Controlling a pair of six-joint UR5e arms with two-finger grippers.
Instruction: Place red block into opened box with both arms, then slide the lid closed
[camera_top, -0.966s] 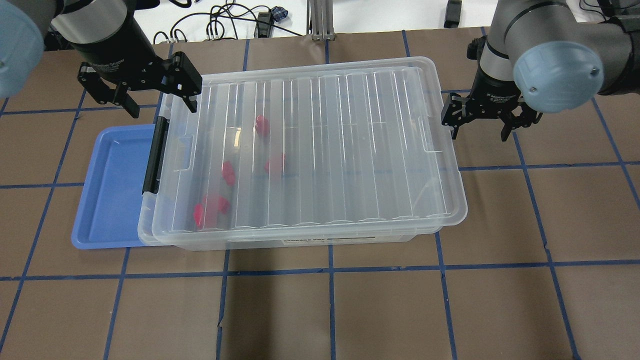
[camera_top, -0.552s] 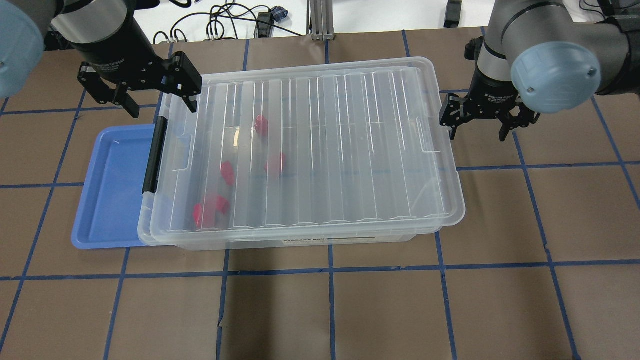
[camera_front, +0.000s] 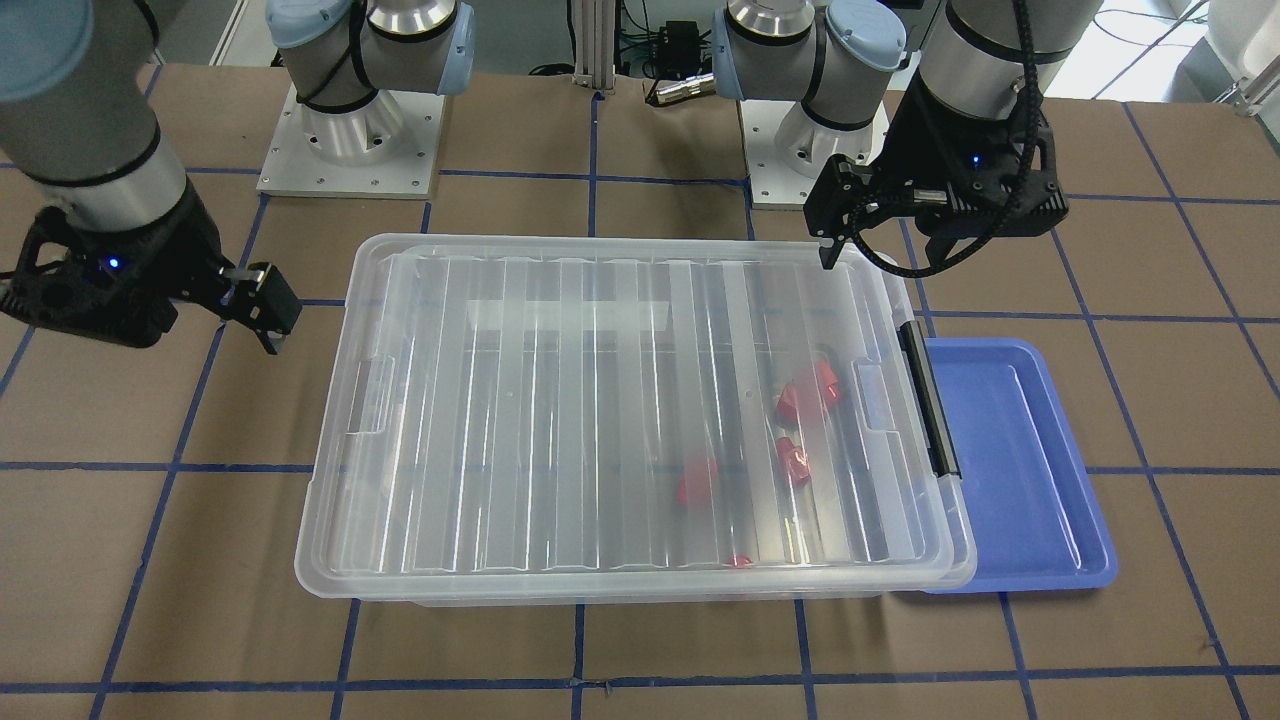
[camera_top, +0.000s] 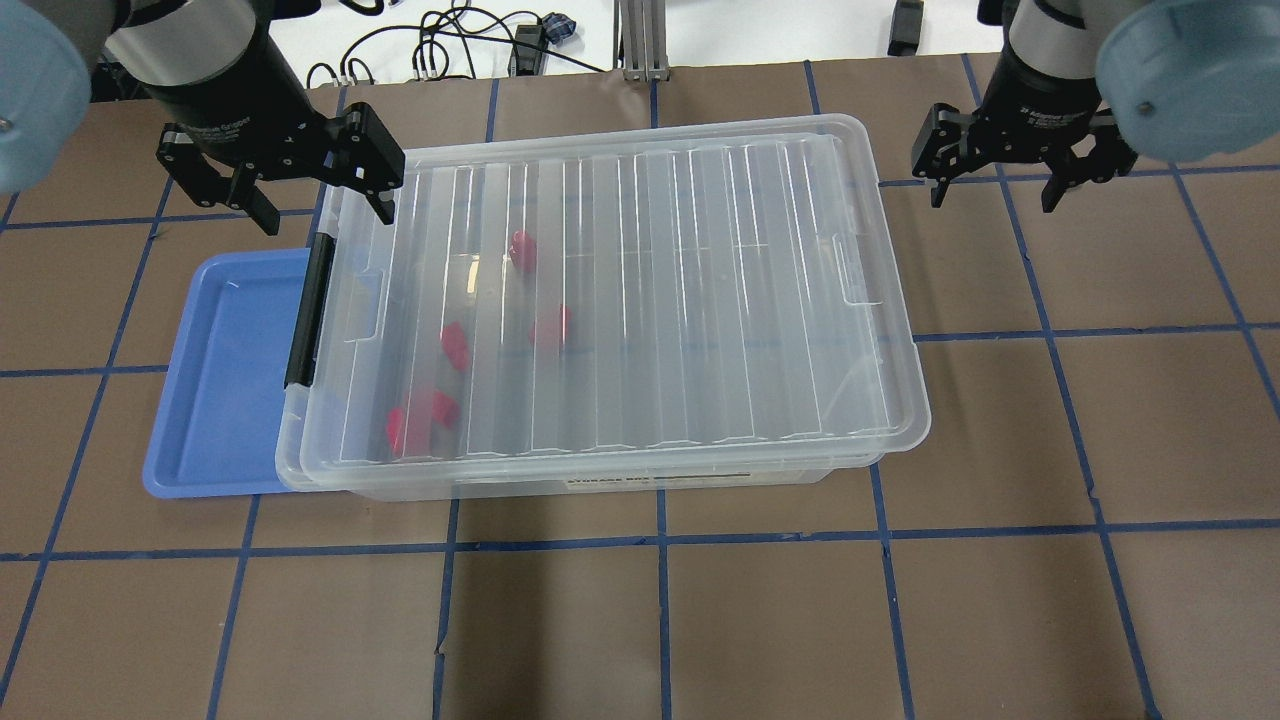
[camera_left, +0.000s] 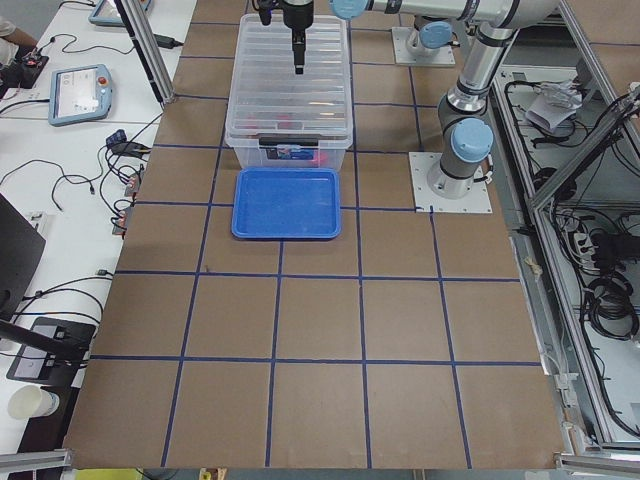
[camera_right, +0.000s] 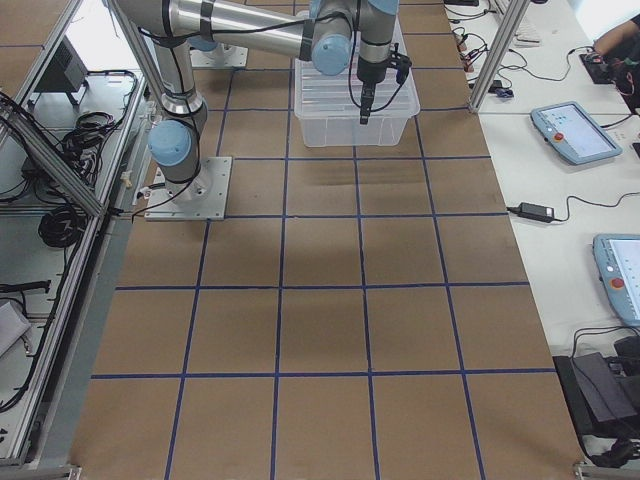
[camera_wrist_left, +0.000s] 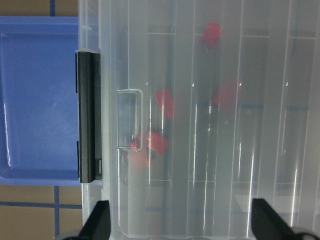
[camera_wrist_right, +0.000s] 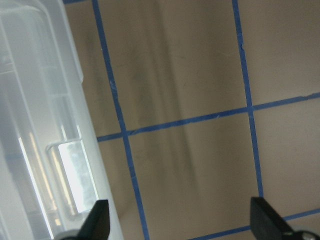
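The clear box (camera_top: 600, 486) stands mid-table with the ribbed clear lid (camera_top: 650, 300) lying over nearly all of it, slightly askew. Several red blocks (camera_top: 521, 250) (camera_front: 808, 390) (camera_wrist_left: 165, 102) lie inside near the black-bar end and show through the lid. My left gripper (camera_top: 327, 215) hangs open above the box's far corner by the black bar (camera_top: 308, 310), holding nothing. My right gripper (camera_top: 992, 195) is open and empty over bare table, beyond the box's other short end and apart from it. In the right wrist view, only the box's rim (camera_wrist_right: 30, 125) shows at the left.
A blue tray (camera_top: 215, 380) (camera_front: 1010, 460) lies against the box's black-bar end, partly under it. Brown table surface with blue tape lines (camera_top: 660, 545) surrounds the box. Cables (camera_top: 450, 45) lie beyond the far edge. The arm bases (camera_front: 350, 140) stand behind the box.
The lid slid a little toward the black-bar end. My right gripper then rose almost straight up beside the lid's short end. The left gripper stayed put.
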